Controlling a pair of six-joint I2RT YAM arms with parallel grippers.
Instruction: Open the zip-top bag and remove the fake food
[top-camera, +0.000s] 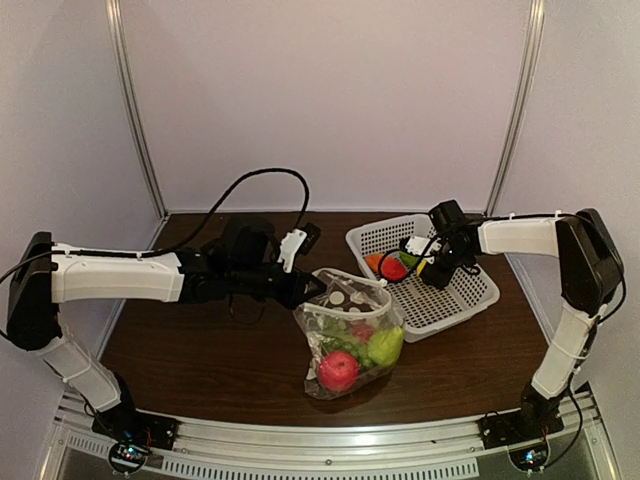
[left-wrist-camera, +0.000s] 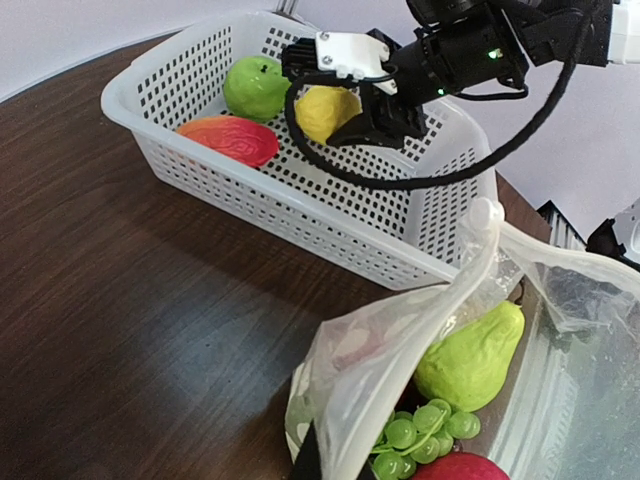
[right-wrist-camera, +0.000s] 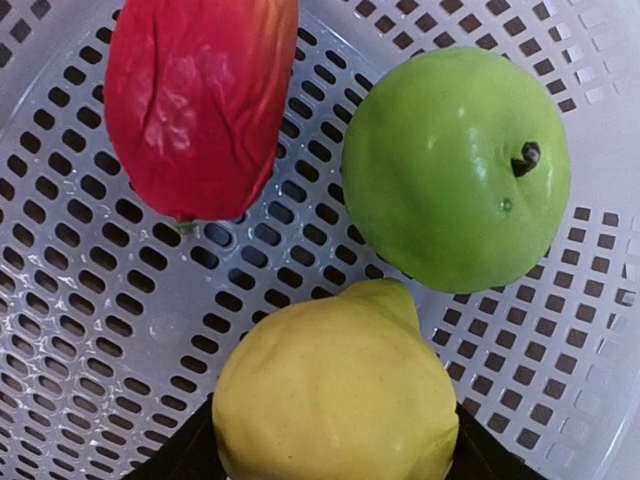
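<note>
Right gripper (left-wrist-camera: 345, 100) clamps lemon (left-wrist-camera: 318, 112) above basket (left-wrist-camera: 300, 215) (green apple (left-wrist-camera: 255, 87) already inside). Left gripper (top-camera: 303, 291) pinches bag (top-camera: 345, 300) mouth open on table (top-camera: 200, 350). Step: unloading. Next, probably: drop lemon, reach for pear (left-wrist-camera: 470, 355).
</note>
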